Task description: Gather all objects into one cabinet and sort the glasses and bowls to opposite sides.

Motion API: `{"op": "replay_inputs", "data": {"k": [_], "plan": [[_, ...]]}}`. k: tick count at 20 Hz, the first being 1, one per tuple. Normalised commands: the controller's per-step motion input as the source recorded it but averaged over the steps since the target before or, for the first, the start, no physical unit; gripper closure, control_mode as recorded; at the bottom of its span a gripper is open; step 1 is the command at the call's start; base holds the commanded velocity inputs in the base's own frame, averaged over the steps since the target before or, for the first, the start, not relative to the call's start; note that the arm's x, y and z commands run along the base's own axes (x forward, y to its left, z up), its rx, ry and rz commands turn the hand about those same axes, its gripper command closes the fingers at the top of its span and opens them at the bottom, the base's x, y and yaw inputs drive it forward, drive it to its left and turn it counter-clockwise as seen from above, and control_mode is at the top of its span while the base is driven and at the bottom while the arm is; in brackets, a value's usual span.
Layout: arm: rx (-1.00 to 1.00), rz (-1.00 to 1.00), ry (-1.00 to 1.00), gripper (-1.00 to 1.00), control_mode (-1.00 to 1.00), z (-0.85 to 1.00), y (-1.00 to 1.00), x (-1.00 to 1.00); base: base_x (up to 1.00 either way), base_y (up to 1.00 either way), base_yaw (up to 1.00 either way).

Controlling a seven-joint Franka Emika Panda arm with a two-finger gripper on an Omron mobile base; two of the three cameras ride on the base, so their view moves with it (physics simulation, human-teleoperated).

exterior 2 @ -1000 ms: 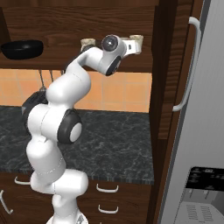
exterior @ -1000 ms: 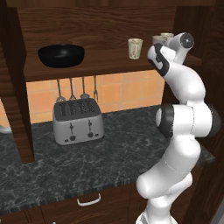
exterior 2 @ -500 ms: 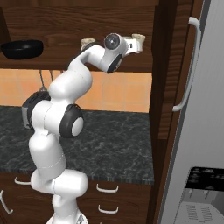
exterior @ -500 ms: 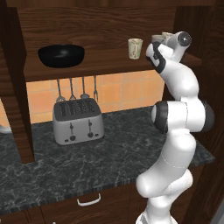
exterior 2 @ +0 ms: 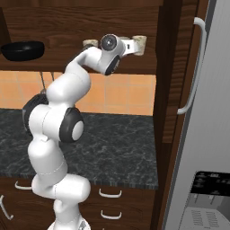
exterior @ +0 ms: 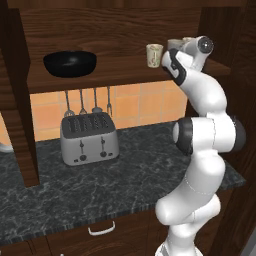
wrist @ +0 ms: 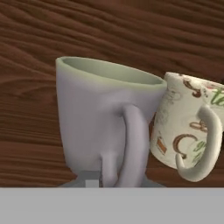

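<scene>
The white robot arm reaches up to the right end of the dark brown wood cabinet shelf [exterior: 115, 75]. Its gripper [exterior 2: 130, 46] is right by the pale grey mug with a handle [wrist: 105, 122]. The mug stands upright on the shelf with its handle facing the hand. Just beside it, maybe touching, sits a cream cup with brown and green marks [wrist: 186, 127] (this one has a handle too, as far as I can see). I cannot tell if the fingers are apart or together, because the mug hides them up close.

Another small cream cup [exterior: 154, 54] stands on the shelf a bit to the left. The wide shiny black bowl [exterior: 70, 63] sits far off at the left end.

I think the cups are being lined up on the right side, away from the bowl. Next the hand must work gently, so it does not bump the cup beside the mug.
</scene>
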Motion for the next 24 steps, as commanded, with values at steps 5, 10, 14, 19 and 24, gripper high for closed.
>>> {"op": "replay_inputs", "data": {"k": [5,10,14,19,24], "plan": [[0.00,0.03,-0.01,1.00,-1.00,-0.28,-0.05,-0.02,0.00,0.00,0.00],[0.00,0.04,0.00,-1.00,-1.00,-0.49,-0.21,0.03,0.00,0.00,0.00],[0.00,0.02,0.00,-1.00,-1.00,-0.47,-0.04,0.01,0.00,0.00,0.00],[0.00,0.01,0.00,-1.00,-1.00,-0.21,-0.04,-0.20,0.00,0.00,0.00],[0.00,0.00,-0.03,-1.00,-1.00,0.00,-0.04,-0.63,0.00,0.00,0.00]]}}
